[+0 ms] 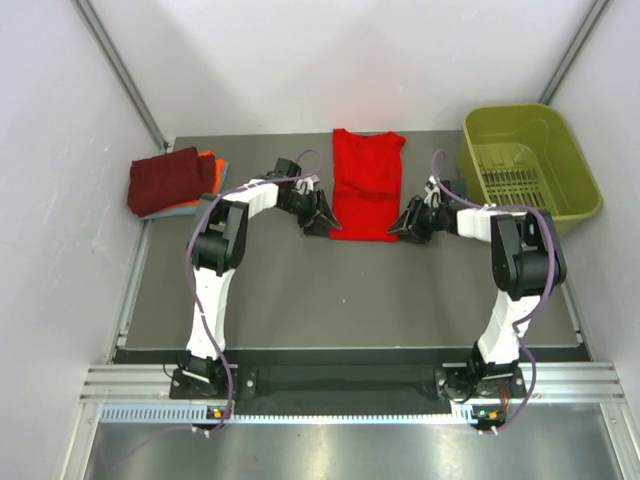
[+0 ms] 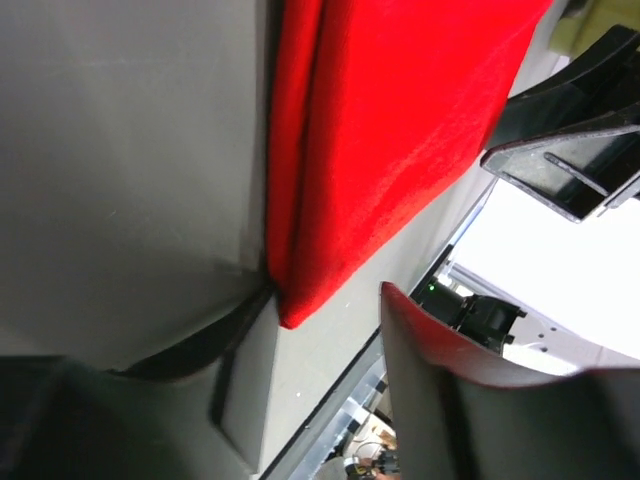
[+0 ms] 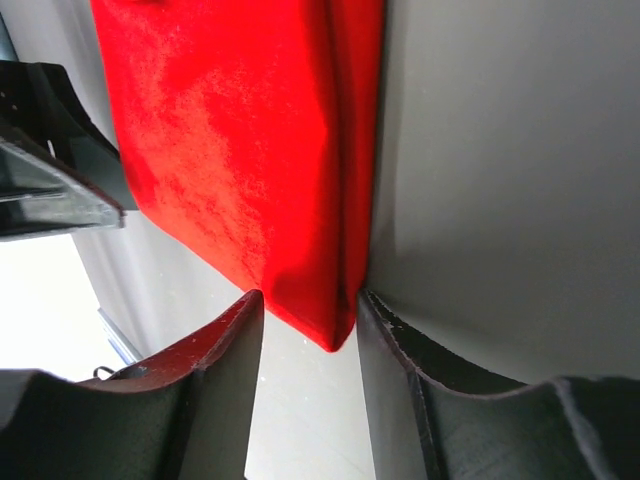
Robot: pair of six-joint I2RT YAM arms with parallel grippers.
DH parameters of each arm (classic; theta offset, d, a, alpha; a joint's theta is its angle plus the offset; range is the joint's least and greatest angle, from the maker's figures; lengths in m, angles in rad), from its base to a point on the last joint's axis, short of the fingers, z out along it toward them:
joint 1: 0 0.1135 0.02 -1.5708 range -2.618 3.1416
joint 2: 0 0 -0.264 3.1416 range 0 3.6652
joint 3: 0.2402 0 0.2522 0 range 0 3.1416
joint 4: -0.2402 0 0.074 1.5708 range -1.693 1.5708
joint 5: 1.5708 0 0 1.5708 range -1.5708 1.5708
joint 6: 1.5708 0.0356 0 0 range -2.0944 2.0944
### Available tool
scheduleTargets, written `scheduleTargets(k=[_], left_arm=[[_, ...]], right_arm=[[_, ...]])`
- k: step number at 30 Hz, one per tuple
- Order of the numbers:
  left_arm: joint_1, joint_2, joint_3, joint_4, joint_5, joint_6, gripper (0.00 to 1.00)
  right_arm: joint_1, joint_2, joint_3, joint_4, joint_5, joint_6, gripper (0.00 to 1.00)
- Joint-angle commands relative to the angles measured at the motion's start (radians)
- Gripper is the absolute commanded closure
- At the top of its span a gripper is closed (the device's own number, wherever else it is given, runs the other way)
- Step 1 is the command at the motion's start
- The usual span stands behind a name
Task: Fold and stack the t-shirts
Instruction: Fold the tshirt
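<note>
One bright red t-shirt (image 1: 366, 185) flat on the dark grey bench (image 1: 330, 290), folded lengthwise into a narrow panel, collar at the far end, hem at the near end, cloth creased across the middle, a doubled fold running down each long edge. At the near left corner of the red t-shirt, the left tool (image 1: 328, 222), low on the bench, jaws wide apart, one finger (image 2: 190, 350) lying just beside the corner and the other (image 2: 450, 370) across from it, nothing gripped. At the near right corner, the right tool (image 1: 400, 226), jaws parted a little, fingertips (image 3: 225, 330) either side of the corner's tip, cloth between them yet not visibly pinched. Well to the left of the red t-shirt, a folded stack: maroon t-shirt (image 1: 170, 178) on top, orange t-shirt (image 1: 208, 157) peeking out beneath, grey-blue t-shirt (image 1: 168, 212) lowest. To the right of the red t-shirt, apart from it, an olive-green plastic basket (image 1: 578, 180), upright, only its own slotted floor showing inside
</note>
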Motion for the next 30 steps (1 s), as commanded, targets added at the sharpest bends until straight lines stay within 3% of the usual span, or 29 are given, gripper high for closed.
scheduleTargets(k=[1, 6, 10, 11, 12, 14, 30], left_arm=[[-0.018, 0.022, -0.015, -0.004, -0.023, 0.007, 0.52], [-0.024, 0.017, -0.024, 0.007, -0.021, 0.001, 0.64], [-0.029, 0.011, -0.028, 0.013, -0.009, 0.001, 0.83], [-0.029, 0.0, -0.03, 0.011, -0.011, 0.004, 0.94], [-0.029, -0.006, -0.03, 0.007, -0.011, 0.008, 1.0], [-0.026, -0.033, -0.036, -0.012, -0.003, 0.027, 1.0], [-0.008, -0.314, -0.044, -0.076, -0.007, 0.093, 1.0]], right_arm=[[0.018, 0.023, 0.008, 0.0, 0.017, -0.001, 0.58], [0.019, 0.008, -0.025, 0.032, -0.004, 0.016, 0.7], [0.018, -0.003, -0.032, 0.036, -0.01, 0.013, 0.81], [0.016, -0.012, -0.027, 0.027, -0.012, 0.01, 0.87], [0.015, -0.018, -0.025, 0.024, -0.015, 0.005, 0.9], [0.009, -0.051, -0.022, 0.01, -0.024, -0.001, 1.0], [-0.031, -0.377, -0.114, -0.083, -0.087, 0.004, 1.0]])
